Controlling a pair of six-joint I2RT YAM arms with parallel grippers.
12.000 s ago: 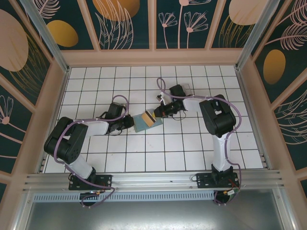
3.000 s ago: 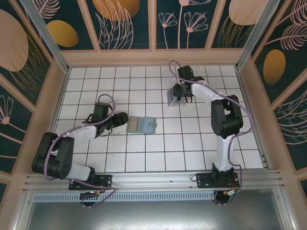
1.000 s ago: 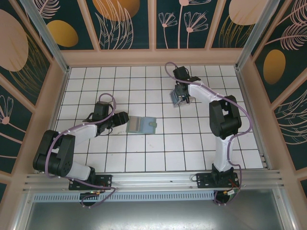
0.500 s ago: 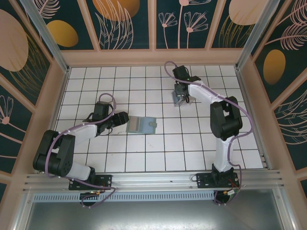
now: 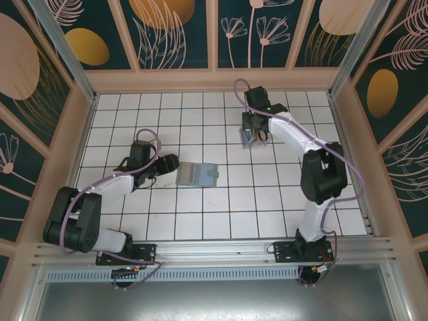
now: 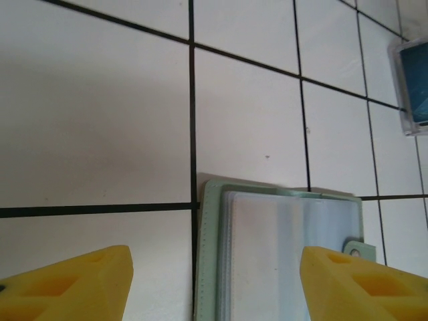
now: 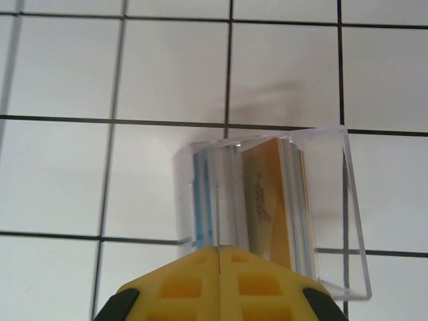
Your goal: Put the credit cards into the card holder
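Right fingers clenched at the card box, left fingers spread beside the card holder.

The right fingers (image 7: 200, 281) are pressed together pad to pad at the near rim of a clear box (image 7: 334, 200). A thin pale edge is seen running up from their seam (whether a card is nipped there cannot be told). The credit cards (image 7: 267, 200) are stood on edge inside that box, blue ones on one side and an orange-brown one beside them. The box is set toward the far side of the white tiled tabletop (image 5: 200, 221). The left fingers (image 6: 67, 284) are held apart, released, just short of the card holder (image 6: 287, 254). The holder is laid open near the tabletop's middle, pale inside up, well apart from the box.
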